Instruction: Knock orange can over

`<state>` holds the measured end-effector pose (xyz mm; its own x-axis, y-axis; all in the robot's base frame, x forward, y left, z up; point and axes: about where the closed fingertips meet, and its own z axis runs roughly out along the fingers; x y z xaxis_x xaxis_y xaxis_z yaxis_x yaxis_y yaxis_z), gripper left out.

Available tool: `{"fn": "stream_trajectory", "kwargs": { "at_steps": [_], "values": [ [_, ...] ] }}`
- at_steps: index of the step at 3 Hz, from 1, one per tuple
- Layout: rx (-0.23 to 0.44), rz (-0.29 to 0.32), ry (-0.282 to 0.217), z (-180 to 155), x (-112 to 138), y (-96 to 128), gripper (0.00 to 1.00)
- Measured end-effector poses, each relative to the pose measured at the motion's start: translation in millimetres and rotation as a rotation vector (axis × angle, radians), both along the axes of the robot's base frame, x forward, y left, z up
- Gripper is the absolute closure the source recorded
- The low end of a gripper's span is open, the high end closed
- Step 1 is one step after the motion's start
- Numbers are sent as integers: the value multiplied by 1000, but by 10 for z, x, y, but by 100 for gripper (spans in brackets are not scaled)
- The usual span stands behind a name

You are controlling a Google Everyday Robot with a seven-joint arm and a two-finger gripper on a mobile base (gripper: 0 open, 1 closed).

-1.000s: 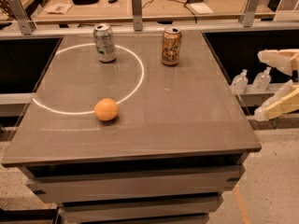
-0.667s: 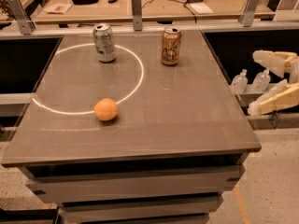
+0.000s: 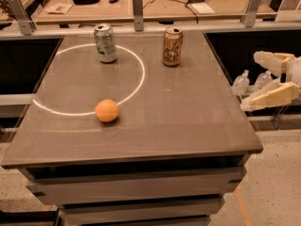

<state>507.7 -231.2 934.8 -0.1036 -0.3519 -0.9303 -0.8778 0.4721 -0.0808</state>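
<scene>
The orange can (image 3: 172, 46) stands upright near the far edge of the grey table (image 3: 188, 126), right of centre. It has an orange-gold body with dark lettering and a silver top. My gripper (image 3: 251, 81) is at the right edge of the view, off the table's right side and well to the right of the can. Its two pale fingers (image 3: 270, 95) are spread apart with nothing between them.
A silver-green can (image 3: 105, 43) stands upright at the far left of the table. A round orange fruit (image 3: 106, 110) lies nearer the front left. A bright ring of light marks the tabletop. Clear plastic bottles (image 3: 241, 83) sit beyond the right edge. A cluttered bench runs behind.
My gripper has moved a little to the left, toward the table's right edge. The cans and the fruit have not moved.
</scene>
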Motion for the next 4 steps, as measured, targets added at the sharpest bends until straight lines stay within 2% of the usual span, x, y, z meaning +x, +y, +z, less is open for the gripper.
{"fn": "stream_trajectory", "kwargs": {
  "at_steps": [1,2,3,4],
  "values": [
    [72,-19,9,-140,188,128,0],
    [151,-38,-25,-275,539,253,0],
    [186,-56,-65,-402,916,333,0],
    [169,-48,-97,-519,1269,393,0]
  ]
}}
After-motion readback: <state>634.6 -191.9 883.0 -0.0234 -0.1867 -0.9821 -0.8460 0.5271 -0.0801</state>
